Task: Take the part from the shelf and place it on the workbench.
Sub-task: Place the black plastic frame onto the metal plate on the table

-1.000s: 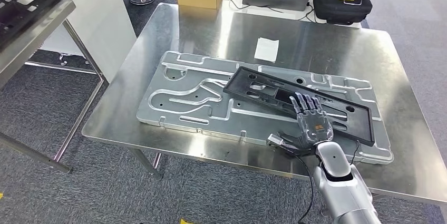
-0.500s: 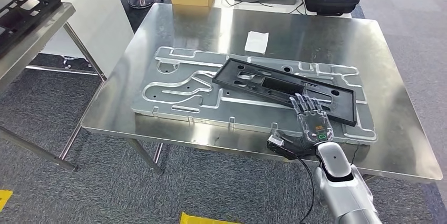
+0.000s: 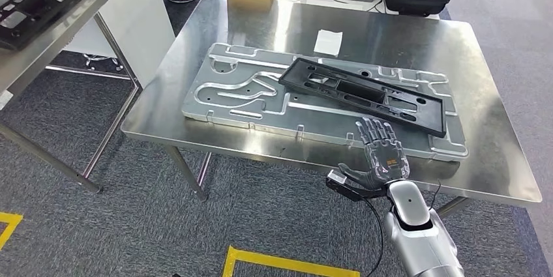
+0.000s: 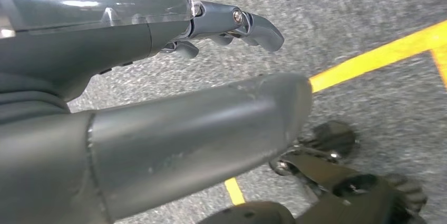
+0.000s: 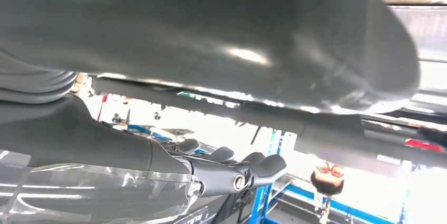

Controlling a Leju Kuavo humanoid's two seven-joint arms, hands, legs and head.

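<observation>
One long black part (image 3: 365, 93) lies flat, slanting across workbench (image 3: 495, 160); right robot hand (image 3: 383, 154) empty, fingers spread.

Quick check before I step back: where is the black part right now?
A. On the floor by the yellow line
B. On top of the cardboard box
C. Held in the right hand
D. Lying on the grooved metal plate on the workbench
D. The black part lies flat on the grooved metal plate on the workbench, while the right hand holds nothing, fingers spread near the table edge.
</observation>
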